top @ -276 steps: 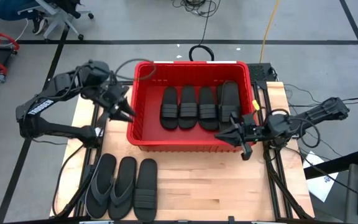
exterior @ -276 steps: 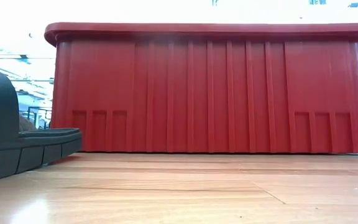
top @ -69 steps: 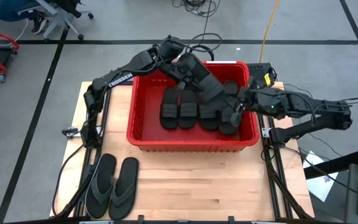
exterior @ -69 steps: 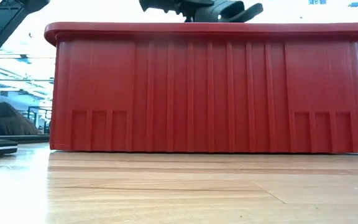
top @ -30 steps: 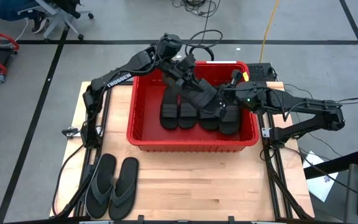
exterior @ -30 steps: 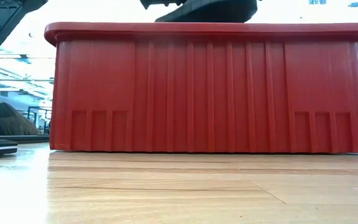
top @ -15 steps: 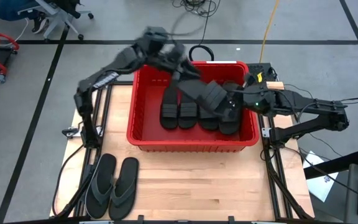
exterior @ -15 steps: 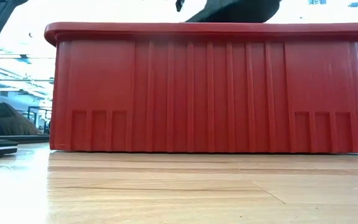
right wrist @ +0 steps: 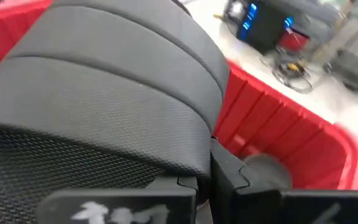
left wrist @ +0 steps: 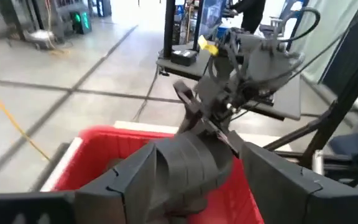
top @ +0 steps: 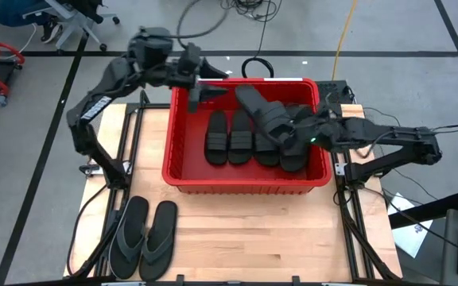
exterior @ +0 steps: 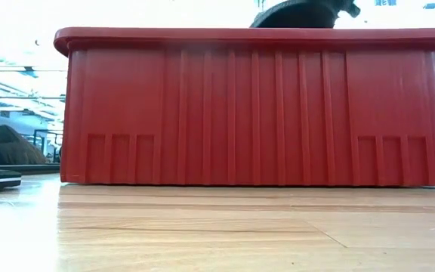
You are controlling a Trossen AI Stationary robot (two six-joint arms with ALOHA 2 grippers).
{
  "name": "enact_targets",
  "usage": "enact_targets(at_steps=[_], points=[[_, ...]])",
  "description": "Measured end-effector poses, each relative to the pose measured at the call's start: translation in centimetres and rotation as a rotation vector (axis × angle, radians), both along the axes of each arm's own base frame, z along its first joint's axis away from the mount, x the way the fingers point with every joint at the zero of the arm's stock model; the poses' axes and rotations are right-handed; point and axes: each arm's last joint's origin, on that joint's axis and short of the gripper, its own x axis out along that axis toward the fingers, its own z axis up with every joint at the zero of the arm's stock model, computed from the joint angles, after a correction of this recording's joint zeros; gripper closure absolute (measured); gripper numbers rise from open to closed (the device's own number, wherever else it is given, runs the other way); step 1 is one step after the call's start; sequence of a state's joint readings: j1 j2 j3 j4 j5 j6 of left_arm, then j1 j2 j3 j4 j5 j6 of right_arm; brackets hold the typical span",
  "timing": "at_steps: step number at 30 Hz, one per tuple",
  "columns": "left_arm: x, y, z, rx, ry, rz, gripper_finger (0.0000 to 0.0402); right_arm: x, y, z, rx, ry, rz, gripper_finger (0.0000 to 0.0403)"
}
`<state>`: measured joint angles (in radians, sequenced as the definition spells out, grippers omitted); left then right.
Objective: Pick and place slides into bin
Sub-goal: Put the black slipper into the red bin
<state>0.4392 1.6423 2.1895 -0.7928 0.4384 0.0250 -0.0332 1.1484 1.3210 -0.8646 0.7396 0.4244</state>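
Slides come first, nearest us: two thong-strap slides (top: 144,237) lie side by side on the wooden table (top: 253,230), well in front of the red bin (top: 183,143); in the low view the bin's front wall fills the picture, with a dark slide showing just above its rim.

Inside the bin we see three band-strap slides (top: 242,137) in a neat row, with another partly hidden beside them at the right; across these, tilted, lies one more band-strap slide (top: 265,119), one end raised toward the back rim.

The right gripper (top: 302,137) reaches in from the right side and is clamped on that tilted slide; its wrist view shows the ribbed band pressed close against the fingers.

Farthest off, the left gripper (top: 205,89) hovers at the bin's back left corner with its fingers spread wide and nothing between them; its wrist view looks past both fingers at the tilted slide.

We judge the slides light, soft and springy, with a grippy textured skin, not fragile; the sole edge beside the band, or the band itself, looks the surest hold; a pinch at a far end would likely let the foam droop.
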Motion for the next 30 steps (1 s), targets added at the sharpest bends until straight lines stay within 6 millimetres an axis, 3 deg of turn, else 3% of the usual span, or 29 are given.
enact_targets(at_steps=[7,12,17,30], points=[[-4.2,-1.1,2.7,0.156,-0.083,0.094,0.0165,3.1,0.4,-3.8,0.097,-0.006,-0.246,0.0402],[-6.2,-1.7,3.2,0.191,-0.069,0.101,0.0165,5.9,0.2,-7.1,0.106,0.041,-0.348,0.0402],[-7.7,-1.9,3.6,0.221,-0.066,0.117,0.0165,7.3,-0.5,-10.2,0.163,0.193,-0.385,0.0402],[-8.1,-1.8,2.6,0.174,0.042,0.123,0.0165,6.5,-2.2,-11.2,0.218,0.374,-0.418,0.0402]])
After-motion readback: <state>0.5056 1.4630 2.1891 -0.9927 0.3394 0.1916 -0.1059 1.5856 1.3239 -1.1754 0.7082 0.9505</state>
